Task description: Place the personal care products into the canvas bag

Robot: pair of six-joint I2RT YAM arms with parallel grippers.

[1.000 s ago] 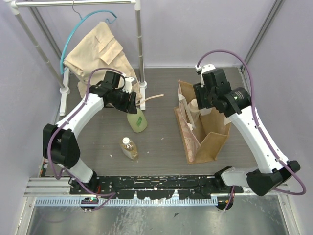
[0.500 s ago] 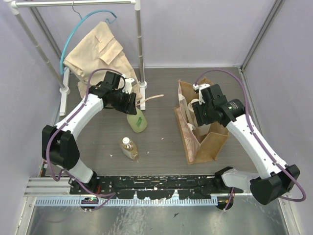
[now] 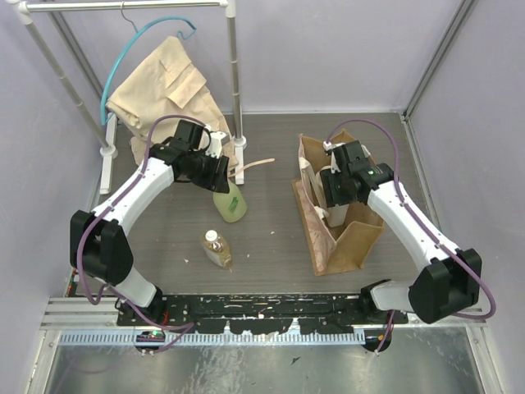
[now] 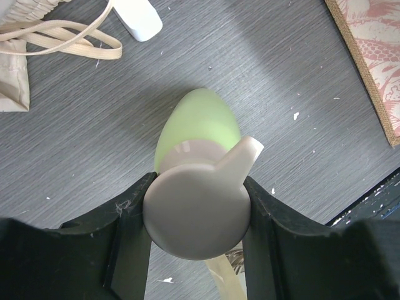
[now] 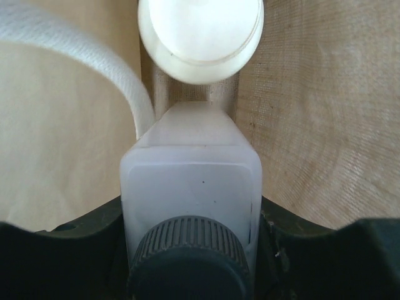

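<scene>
From above, the canvas bag (image 3: 349, 238) stands at the right of the tabletop (image 3: 271, 222) with the right end effector (image 3: 330, 195) reaching into its mouth. The amber bottle (image 3: 217, 248) sits free, well apart from it, and the left end effector (image 3: 221, 182) is at the green bottle (image 3: 231, 203). The left wrist view shows this end effector clamped on the green bottle's pale cap, with the bottle on the tabletop. The right wrist view shows the other one clamped on the white bottle (image 5: 190, 175) inside the bag, near the cream bottle (image 5: 200, 37). I judge that one product is placed, one nearly, and two are left. No writing is readable.
</scene>
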